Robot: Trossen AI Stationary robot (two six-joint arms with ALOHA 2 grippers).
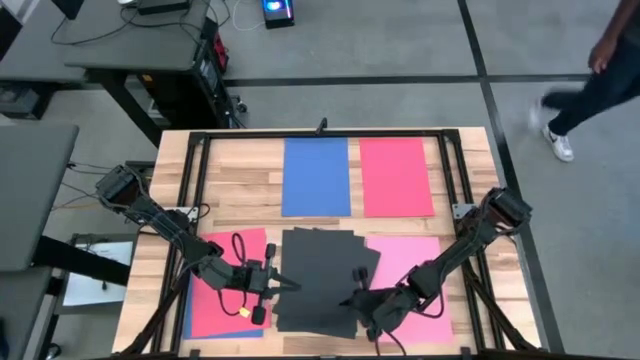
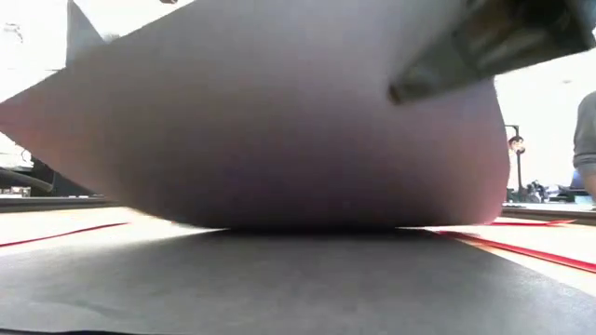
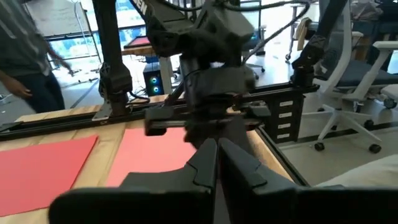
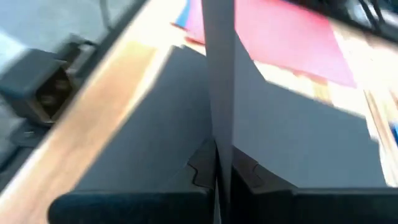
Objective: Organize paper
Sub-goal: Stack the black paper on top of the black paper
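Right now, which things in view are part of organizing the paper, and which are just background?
Part of the job:
- black sheets, mid-table, one pinched by the shut right gripper
- blue sheet
- red sheet
- pink sheet
- red-over-blue stack
- left gripper, shut, at the black sheets' edge

Just background:
- person walking past
- side desks
- office chairs

The left gripper, fingers pressed together, points across the wooden table at the right arm's gripper just ahead, with a red sheet and a pink sheet lying flat beside it.
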